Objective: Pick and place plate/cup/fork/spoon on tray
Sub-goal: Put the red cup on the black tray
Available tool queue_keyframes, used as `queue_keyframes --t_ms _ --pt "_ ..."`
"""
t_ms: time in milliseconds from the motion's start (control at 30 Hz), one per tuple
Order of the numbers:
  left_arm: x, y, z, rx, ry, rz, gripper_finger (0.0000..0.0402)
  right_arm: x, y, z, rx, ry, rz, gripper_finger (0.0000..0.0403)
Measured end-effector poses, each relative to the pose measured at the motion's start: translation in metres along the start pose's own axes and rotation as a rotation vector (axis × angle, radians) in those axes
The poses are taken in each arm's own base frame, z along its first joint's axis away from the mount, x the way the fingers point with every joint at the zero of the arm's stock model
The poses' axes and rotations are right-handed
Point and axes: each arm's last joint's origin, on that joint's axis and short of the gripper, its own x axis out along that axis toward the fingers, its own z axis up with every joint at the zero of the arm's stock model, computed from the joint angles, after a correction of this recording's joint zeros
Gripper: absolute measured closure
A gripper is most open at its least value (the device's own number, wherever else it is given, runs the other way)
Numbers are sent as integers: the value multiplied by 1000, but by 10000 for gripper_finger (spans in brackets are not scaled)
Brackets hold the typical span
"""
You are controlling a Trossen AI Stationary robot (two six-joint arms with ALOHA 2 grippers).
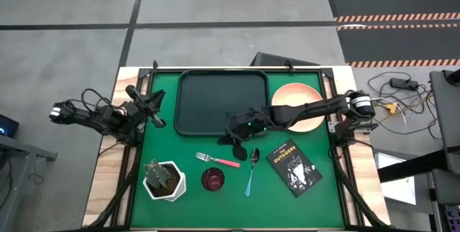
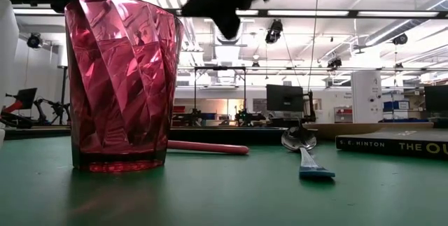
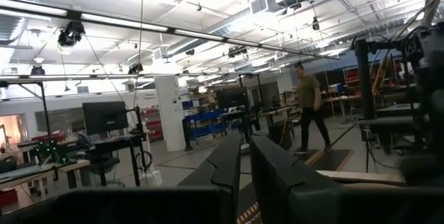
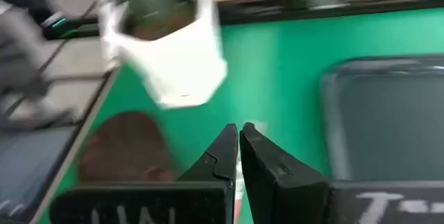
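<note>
Six items lie off the tray (image 1: 215, 103): plate (image 1: 305, 99) at its right, fork (image 1: 215, 159), spoon (image 1: 251, 167), cup, potted cactus and book below. Right gripper (image 1: 237, 142), jaws nearly shut and empty, hovers near the fork, likely targeting it.

The big black tray (image 1: 213, 101) lies flat at the back of the green worktop. The round orange plate (image 1: 296, 97) sits just beside it. Near the front stand the red cup (image 1: 212, 179), the pink-handled fork (image 1: 217, 160) and the blue-handled spoon (image 1: 251, 170).
</note>
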Motion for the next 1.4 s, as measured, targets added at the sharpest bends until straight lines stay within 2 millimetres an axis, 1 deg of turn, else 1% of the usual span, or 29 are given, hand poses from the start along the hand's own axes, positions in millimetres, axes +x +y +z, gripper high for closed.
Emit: queue_keyframes --t_ms 100,267,400,567,700,933,1067,1200,1333,1400 --pt "0 1 0 -3 -2 2 386 9 9 8 -20 33 31 394" --pt "0 1 0 -4 -4 3 386 23 19 10 -45 71 45 394" --pt "-1 1 1 2 -5 3 386 25 26 17 -54 44 66 394" --pt "-1 2 1 -1 -8 5 386 30 28 14 -7 57 55 388" --pt "-1 2 1 -1 -8 5 386 32 32 14 20 52 38 357" --pt "-1 2 1 -1 -8 5 386 35 42 11 -4 40 -65 269" --pt "-1 2 1 -1 -8 5 386 34 48 16 9 25 -67 232" --pt "-1 2 1 -1 -8 5 386 30 50 27 58 -2 -60 218" --pt "-1 2 1 -1 -8 5 386 27 55 37 61 -5 -50 218" --pt "-1 2 1 -1 -8 5 386 30 58 41 64 2 -47 220"
